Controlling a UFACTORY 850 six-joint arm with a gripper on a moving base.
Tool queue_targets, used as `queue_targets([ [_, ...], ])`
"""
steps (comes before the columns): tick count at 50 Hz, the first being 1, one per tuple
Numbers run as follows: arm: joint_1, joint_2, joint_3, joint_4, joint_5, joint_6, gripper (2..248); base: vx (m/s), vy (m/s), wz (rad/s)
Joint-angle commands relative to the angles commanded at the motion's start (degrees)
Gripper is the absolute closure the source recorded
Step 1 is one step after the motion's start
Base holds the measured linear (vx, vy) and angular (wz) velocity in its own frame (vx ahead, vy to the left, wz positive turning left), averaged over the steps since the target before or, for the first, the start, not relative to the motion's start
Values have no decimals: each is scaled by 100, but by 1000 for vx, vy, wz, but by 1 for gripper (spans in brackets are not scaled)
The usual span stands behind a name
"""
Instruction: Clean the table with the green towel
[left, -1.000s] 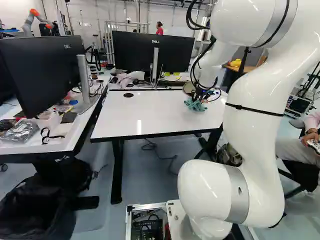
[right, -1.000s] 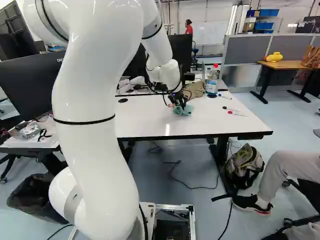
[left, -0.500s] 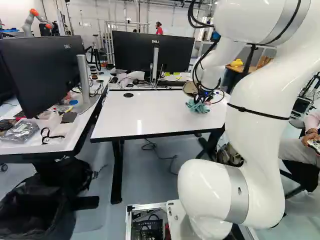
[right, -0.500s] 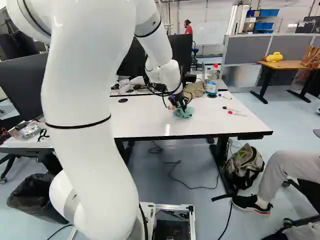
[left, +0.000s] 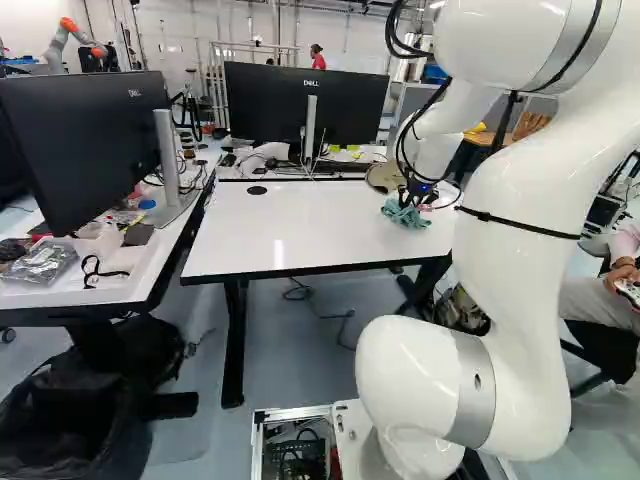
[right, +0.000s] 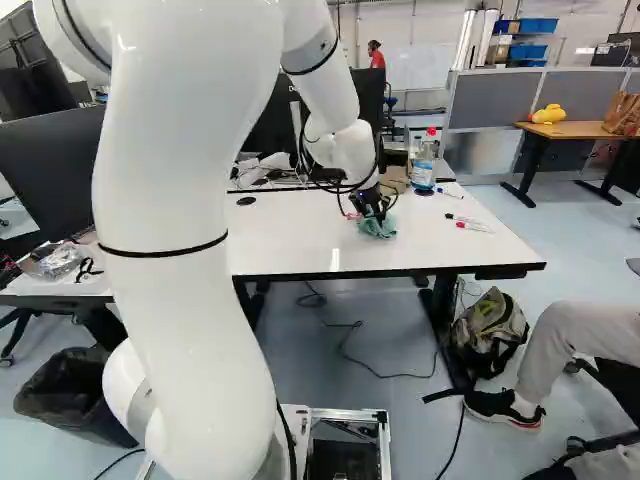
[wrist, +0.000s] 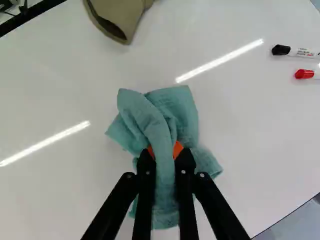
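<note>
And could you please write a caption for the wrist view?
Black two-fingered gripper pinching a crumpled green towel on a glossy white table.

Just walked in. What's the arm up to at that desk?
The white arm is wiping the white table with the green towel, which is bunched between the closed fingers of its gripper and lies against the tabletop. Two markers, one with a black cap and one with a red cap, and a bottle are on the table too.
</note>
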Motion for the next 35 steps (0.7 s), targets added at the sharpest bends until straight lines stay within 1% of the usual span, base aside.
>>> queue_targets([
  [21, -283, -354, -447, 0, 0, 0, 200, 0, 0, 0],
  [35, -325, -689, -881, 0, 0, 0, 200, 0, 0, 0],
])
